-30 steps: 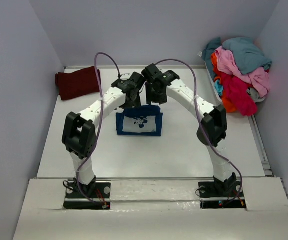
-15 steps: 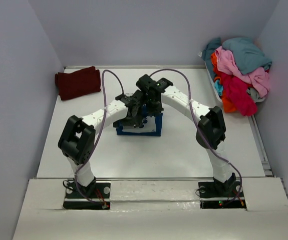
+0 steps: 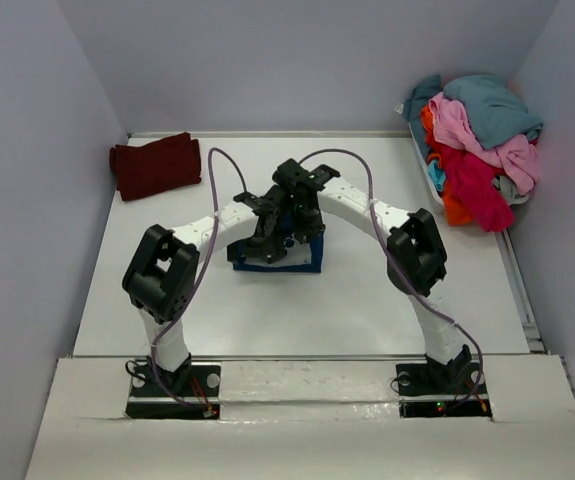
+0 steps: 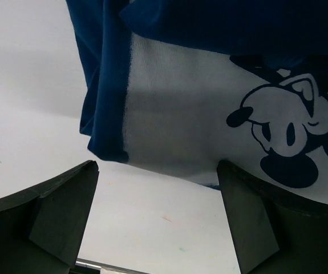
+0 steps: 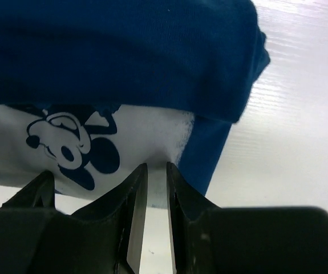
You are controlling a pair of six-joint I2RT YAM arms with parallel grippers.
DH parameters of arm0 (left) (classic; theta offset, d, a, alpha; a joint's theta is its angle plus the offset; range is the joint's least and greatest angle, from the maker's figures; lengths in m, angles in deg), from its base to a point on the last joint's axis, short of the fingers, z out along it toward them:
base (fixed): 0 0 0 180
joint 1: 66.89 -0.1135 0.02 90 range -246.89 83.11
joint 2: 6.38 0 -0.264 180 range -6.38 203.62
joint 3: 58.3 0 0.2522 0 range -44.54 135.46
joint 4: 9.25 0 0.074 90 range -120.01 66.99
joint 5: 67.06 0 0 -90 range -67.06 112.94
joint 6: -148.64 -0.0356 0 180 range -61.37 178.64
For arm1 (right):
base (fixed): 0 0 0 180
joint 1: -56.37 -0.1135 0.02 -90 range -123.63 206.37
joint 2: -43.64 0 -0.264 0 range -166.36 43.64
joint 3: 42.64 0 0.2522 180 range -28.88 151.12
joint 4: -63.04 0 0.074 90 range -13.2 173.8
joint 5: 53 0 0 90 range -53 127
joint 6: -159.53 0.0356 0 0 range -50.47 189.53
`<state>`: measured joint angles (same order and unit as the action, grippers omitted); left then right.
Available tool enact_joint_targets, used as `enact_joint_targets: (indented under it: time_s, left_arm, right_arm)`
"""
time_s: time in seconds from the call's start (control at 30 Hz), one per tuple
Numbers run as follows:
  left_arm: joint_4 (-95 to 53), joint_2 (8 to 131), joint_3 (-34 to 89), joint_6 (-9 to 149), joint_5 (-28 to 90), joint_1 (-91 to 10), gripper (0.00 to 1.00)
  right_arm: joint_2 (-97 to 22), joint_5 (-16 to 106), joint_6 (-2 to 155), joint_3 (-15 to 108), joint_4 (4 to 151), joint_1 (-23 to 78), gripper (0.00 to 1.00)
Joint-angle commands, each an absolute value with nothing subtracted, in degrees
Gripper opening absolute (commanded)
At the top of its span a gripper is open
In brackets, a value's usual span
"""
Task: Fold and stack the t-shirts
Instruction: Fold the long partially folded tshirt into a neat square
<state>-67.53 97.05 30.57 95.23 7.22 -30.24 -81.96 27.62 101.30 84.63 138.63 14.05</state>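
Note:
A navy blue t-shirt [image 3: 302,258] with a white cartoon print lies folded at the table's middle. My right gripper [image 3: 302,215] is over its right part. In the right wrist view the fingers [image 5: 134,194] stand almost together, empty above the white printed edge of the navy shirt [image 5: 124,51]. My left gripper [image 3: 265,240] hovers over the shirt's left part. Its fingers [image 4: 67,211] are spread wide with only bare table between them, and the shirt's edge [image 4: 181,114] lies just ahead. A dark maroon t-shirt [image 3: 154,165] lies folded at the back left.
A heap of t-shirts [image 3: 482,135] in teal, pink, red and orange fills a white bin at the back right corner. Grey walls close in the table on the left, back and right. A raised ledge [image 3: 297,375] runs across the front by the arm bases.
Both grippers have come forward and down from behind the navy shirt to above it. The right jaws have narrowed above the shirt's printed edge. The left jaws stay wide.

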Motion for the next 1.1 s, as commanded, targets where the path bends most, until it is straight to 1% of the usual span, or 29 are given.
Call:
enact_joint_targets:
  time_s: [0.0,0.13,0.2,0.47,0.73,0.83,0.97,1.07]
  left_arm:
    - [-64.4,98.6,30.3,96.3,9.9,-31.3,0.99]
    - [-61.9,98.8,28.9,96.3,14.2,-34.9,0.99]
    - [-62.4,98.5,29.5,96.1,14.0,-35.6,0.99]
    - [-67.6,99.1,40.2,94.0,9.6,-36.1,0.99]
    - [-69.9,99.3,47.0,92.8,8.9,-36.1,0.99]
    - [-70.0,102.6,45.1,92.2,9.3,-36.7,0.99]
    - [-64.9,102.4,34.5,92.9,11.9,-36.7,0.99]
    - [-62.7,102.3,29.7,93.6,12.7,-37.2,0.99]
  right_arm:
    - [-84.8,29.9,101.4,83.4,136.0,12.3,0.26]
    - [-87.0,30.0,101.0,85.0,136.1,12.3,0.26]
    - [-87.7,30.0,100.7,85.7,136.4,12.9,0.26]
    - [-88.1,30.2,99.8,89.2,137.7,13.4,0.26]
    - [-86.2,31.2,99.7,85.0,136.1,13.4,0.26]
    - [-86.4,31.4,99.7,84.9,136.0,13.4,0.26]
    - [-86.3,31.1,99.8,85.1,136.0,13.4,0.27]
    - [-86.5,30.9,99.8,85.4,136.1,13.4,0.27]
